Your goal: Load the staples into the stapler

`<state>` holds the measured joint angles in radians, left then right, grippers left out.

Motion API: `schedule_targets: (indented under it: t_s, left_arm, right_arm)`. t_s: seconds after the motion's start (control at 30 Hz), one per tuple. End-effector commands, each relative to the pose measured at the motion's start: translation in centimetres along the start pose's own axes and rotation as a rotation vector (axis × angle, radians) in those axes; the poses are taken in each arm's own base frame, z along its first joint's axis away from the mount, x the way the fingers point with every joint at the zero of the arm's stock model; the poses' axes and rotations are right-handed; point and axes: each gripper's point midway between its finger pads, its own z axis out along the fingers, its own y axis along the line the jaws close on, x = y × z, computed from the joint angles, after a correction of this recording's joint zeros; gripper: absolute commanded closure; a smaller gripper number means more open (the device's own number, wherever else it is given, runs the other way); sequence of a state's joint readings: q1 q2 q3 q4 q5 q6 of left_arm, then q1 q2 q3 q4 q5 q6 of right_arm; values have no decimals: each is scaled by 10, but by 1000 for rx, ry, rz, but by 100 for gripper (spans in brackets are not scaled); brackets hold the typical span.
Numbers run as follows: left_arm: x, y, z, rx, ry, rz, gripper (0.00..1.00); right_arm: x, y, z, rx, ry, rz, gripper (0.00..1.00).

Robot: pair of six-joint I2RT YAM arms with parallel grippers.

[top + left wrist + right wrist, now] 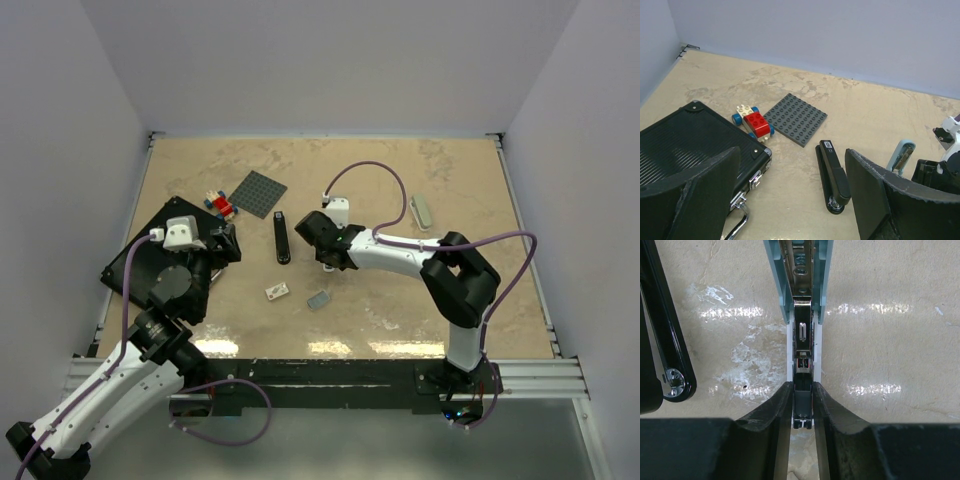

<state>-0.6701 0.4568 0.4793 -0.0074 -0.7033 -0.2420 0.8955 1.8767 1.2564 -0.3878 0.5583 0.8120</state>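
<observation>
A light blue stapler (802, 335) lies open on the table, its lid (900, 157) swung up and its metal magazine exposed. My right gripper (802, 387) points down over it and is opening around the near end of the magazine; in the top view the gripper (327, 258) hides the stapler. The staples (318, 299), a small pale grey-blue block, lie on the table just in front of that gripper, next to a little white box (277, 291). My left gripper (225, 245) is open and empty (791, 165), left of a black stapler (832, 175).
The black stapler (282, 238) lies closed just left of the right gripper (662, 340). A black case (140, 255) is under the left arm. A toy brick car (220, 204) and a grey baseplate (257, 193) lie behind. A pale oblong object (422, 211) lies at the right.
</observation>
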Motion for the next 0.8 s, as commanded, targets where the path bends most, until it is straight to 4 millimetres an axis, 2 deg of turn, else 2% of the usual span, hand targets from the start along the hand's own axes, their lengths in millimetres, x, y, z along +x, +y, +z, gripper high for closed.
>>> schedule_targets:
  t_s: [0.0, 0.23, 0.37, 0.4, 0.6, 0.63, 0.7, 0.77]
  left_arm:
    - [-9, -3, 0, 8, -34, -18, 10]
    - [-9, -3, 0, 9, -34, -18, 11]
    - [-8, -3, 0, 7, -32, -15, 11]
    - [-9, -3, 0, 8, -34, -17, 11]
    - [-6, -5, 2, 15, -22, -9, 10]
    - [-3, -8, 2, 29, -14, -7, 11]
    - [2, -14, 4, 51, 6, 3, 11]
    - [7, -25, 5, 106, 31, 8, 11]
  right_arm:
    - [-24, 2, -14, -22, -61, 65, 72]
    - [-29, 4, -20, -37, -67, 72, 71]
    - [-41, 1, -27, -35, -87, 63, 69]
    - [-47, -1, -29, -35, -97, 59, 64]
    - [-91, -13, -30, -48, -120, 34, 45]
    - [-100, -20, -25, -40, -119, 39, 42]
    - [-115, -19, -22, -62, -115, 15, 36]
    - [-125, -23, -10, -73, -103, -7, 29]
